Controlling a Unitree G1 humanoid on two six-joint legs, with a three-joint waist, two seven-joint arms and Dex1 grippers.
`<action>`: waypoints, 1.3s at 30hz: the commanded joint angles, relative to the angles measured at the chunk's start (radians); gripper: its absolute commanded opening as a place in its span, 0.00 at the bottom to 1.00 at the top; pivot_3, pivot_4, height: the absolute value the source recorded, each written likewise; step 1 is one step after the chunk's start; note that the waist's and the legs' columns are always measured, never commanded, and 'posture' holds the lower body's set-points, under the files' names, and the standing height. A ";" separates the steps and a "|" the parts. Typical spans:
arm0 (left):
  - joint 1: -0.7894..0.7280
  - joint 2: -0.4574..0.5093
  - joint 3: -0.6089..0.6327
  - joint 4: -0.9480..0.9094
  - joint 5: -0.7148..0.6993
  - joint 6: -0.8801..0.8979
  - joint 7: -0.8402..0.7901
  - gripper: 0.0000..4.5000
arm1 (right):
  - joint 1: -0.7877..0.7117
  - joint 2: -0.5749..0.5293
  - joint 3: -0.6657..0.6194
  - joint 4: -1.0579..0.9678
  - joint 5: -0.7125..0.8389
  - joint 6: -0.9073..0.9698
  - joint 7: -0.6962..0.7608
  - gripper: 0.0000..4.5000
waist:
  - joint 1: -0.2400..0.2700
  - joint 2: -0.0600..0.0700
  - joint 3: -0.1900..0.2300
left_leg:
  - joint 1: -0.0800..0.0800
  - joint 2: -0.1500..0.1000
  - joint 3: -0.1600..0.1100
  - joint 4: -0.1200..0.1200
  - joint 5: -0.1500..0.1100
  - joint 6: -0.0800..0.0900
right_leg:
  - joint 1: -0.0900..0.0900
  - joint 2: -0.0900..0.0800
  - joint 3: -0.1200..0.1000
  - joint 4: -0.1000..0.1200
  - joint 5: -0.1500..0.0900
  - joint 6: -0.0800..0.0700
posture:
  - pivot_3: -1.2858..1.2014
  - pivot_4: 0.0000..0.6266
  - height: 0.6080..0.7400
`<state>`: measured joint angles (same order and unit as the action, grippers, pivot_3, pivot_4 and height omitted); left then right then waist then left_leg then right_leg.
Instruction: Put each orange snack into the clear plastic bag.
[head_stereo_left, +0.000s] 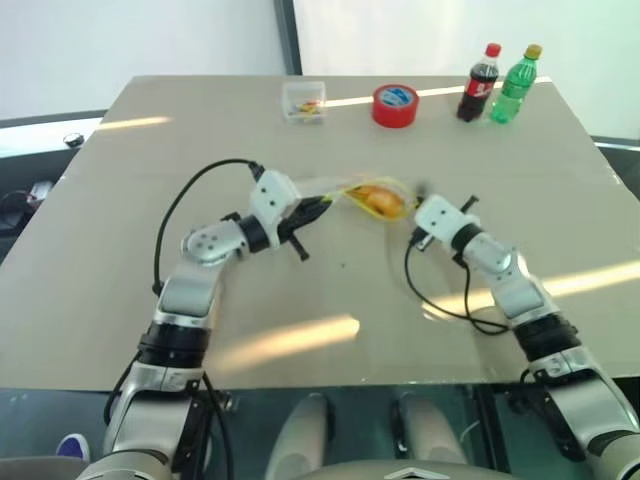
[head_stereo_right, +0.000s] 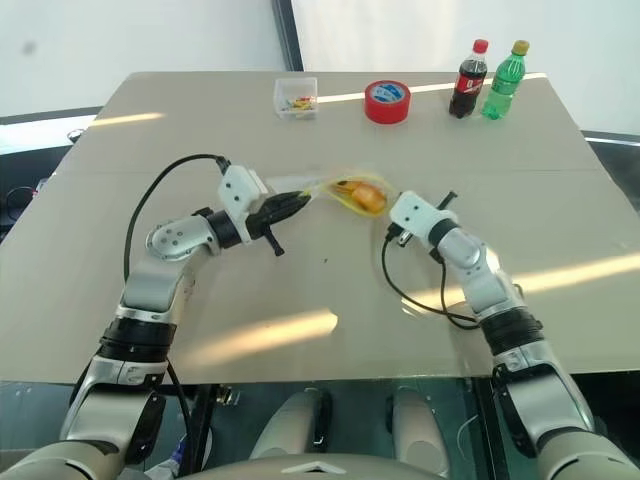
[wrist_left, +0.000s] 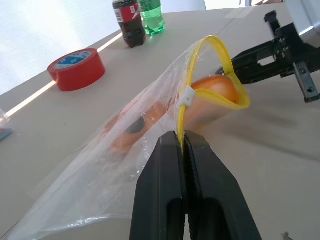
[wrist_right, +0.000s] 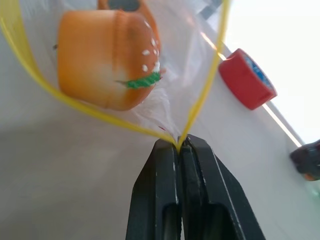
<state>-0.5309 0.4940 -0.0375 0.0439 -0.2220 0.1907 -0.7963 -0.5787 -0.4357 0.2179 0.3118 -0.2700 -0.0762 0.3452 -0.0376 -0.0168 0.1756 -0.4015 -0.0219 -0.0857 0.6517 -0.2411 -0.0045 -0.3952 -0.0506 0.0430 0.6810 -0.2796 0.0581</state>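
A: What is standing around the work, and is anything getting in the way?

B: Along the far edge of the table (head_stereo_left: 120, 250) a small clear box (head_stereo_left: 303, 101) is sitting beside a red tape roll (head_stereo_left: 395, 105), with a cola bottle (head_stereo_left: 479, 83) and a green bottle (head_stereo_left: 515, 84) standing upright just right of it. All four are lying well apart from the arms. Between the two grippers nothing is blocking but the bag (wrist_left: 150, 135) itself.

A: Where is the bag?

B: It is hanging over mid-table, stretched between both arms. The left gripper (wrist_left: 182, 145) is clenching the yellow strip at one end of the mouth; the right gripper (wrist_right: 179, 146) is pinching the strip at the other end, its fingers pressed together on the plastic. The mouth is gaping into a loop.

A: And the snacks?

B: Two are showing. One snack (wrist_right: 107, 57), orange with a green band and white specks, is sitting just inside the open mouth. A second snack (wrist_left: 131, 131) is lying deeper in the bag, seen through the plastic.

A: How much room is lying open?

B: Bare tabletop is spreading wide on the near side and to the left, with the right edge also free. The left arm's black cable (head_stereo_left: 185, 205) is looping above the surface, and the right arm's cable (head_stereo_left: 440, 300) is trailing on the table by its wrist.

A: The count?

B: Two snacks, one bag, two bottles, one tape roll, one box.
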 joint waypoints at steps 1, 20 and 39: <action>-0.081 -0.010 0.048 -0.008 -0.041 0.025 0.022 0.00 | -0.072 -0.072 -0.071 -0.104 0.005 0.021 0.031 0.01 | -0.001 0.000 0.000 | 0.000 0.000 0.000 0.000 0.000 0.000 | 0.000 0.000 0.000 0.000 0.000 0.000 | 0.52 0.24 1.00; -0.144 -0.078 -0.068 0.154 0.165 -0.341 0.075 0.00 | 0.037 -0.236 -0.158 -0.245 -0.010 0.072 0.049 0.01 | -0.006 -0.001 -0.001 | -0.015 0.001 0.004 -0.001 0.001 -0.003 | -0.016 -0.001 0.003 -0.001 0.000 0.000 | 0.52 0.24 1.00; 0.032 -0.046 -0.153 0.051 0.316 -0.433 0.113 0.00 | 0.371 -0.252 -0.115 -0.796 0.095 0.253 0.309 0.72 | -0.007 0.000 0.000 | -0.009 -0.002 -0.001 0.015 -0.002 0.003 | -0.007 0.000 -0.001 0.012 0.000 0.001 | 0.52 0.24 1.00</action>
<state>-0.4890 0.4466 -0.1803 0.1356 0.0862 -0.2176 -0.6818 -0.1525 -0.7061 0.0595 -0.4285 -0.1597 0.1860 0.6479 -0.0446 -0.0171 0.1752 -0.4090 -0.0233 -0.0856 0.6672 -0.2427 -0.0014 -0.4018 -0.0500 0.0433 0.6938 -0.2797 0.0587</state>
